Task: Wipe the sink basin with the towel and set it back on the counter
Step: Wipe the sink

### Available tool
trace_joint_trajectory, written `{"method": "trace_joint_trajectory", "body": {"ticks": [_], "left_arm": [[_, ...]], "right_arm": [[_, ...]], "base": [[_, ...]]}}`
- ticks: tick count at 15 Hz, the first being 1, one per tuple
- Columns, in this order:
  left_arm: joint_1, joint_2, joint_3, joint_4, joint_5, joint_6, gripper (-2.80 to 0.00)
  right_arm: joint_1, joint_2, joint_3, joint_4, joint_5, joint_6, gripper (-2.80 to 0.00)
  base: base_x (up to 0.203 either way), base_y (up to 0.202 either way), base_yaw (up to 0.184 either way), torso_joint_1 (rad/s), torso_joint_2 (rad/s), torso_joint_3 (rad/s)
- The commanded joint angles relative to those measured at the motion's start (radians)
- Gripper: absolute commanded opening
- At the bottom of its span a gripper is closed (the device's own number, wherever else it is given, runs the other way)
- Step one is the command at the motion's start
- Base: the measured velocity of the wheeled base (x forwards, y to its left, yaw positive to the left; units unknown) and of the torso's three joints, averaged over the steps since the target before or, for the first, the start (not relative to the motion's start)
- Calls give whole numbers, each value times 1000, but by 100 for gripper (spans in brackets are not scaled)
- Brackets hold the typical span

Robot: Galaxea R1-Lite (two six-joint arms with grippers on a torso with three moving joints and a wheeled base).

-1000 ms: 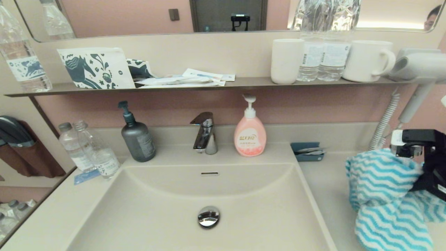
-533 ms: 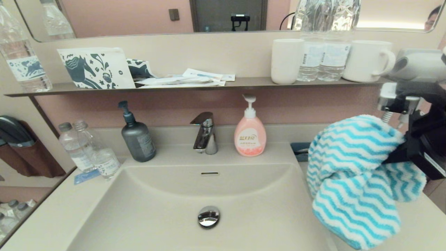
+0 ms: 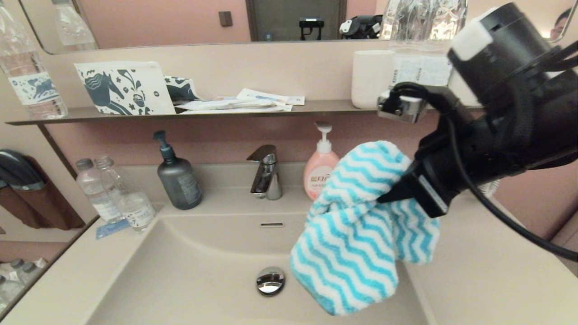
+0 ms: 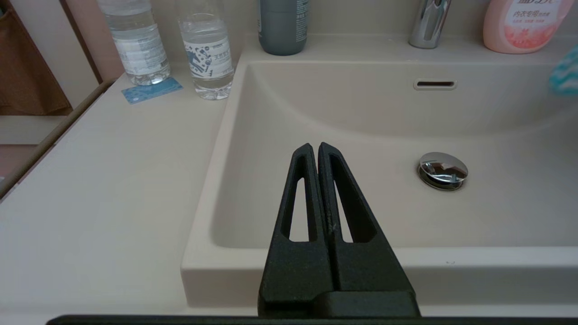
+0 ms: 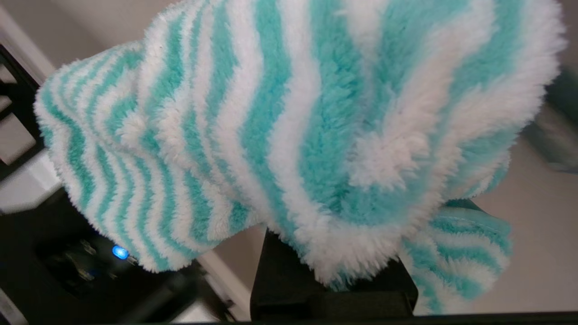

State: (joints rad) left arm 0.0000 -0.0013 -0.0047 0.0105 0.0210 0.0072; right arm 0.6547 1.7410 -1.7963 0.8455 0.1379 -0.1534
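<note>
The turquoise and white zigzag towel (image 3: 356, 234) hangs in the air over the right side of the beige sink basin (image 3: 203, 271), held by my right gripper (image 3: 397, 192), which is shut on its upper part. In the right wrist view the towel (image 5: 293, 135) fills the picture and hides the fingertips. The chrome drain plug (image 3: 270, 280) lies just left of the towel's lower end. My left gripper (image 4: 314, 146) is shut and empty, hovering at the basin's near left rim; it does not show in the head view. A small blue tray stands on the counter (image 3: 487, 275) on the right, hidden behind the towel.
At the back stand a grey pump bottle (image 3: 178, 178), the chrome tap (image 3: 265, 174) and a pink soap bottle (image 3: 318, 174). Two water bottles (image 3: 115, 194) stand at the left. A wall shelf (image 3: 271, 108) with cups and packets runs above.
My right arm has carried the towel up off the right counter and leftwards, so it now hangs over the basin's right side. The left gripper's earlier state is not shown.
</note>
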Motion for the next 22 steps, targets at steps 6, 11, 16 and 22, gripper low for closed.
{"method": "trace_joint_trajectory", "body": {"ticks": [6,11,16,22], "left_arm": [[0,1,0,0,0,0,-280],[0,1,0,0,0,0,-280],[1,1,0,0,0,0,-280],[0,1,0,0,0,0,-280]], "right_arm": [[188,369,-62,-97,-191,285,-280],[228,540,-59,-97,-255,301,-280],[253,668,-55,-66,-322,307,-280],[258,715,4,-66,-346,313,-280]], "base": [[0,0,0,0,0,0],[0,0,0,0,0,0],[0,0,0,0,0,0],[0,0,0,0,0,0]]}}
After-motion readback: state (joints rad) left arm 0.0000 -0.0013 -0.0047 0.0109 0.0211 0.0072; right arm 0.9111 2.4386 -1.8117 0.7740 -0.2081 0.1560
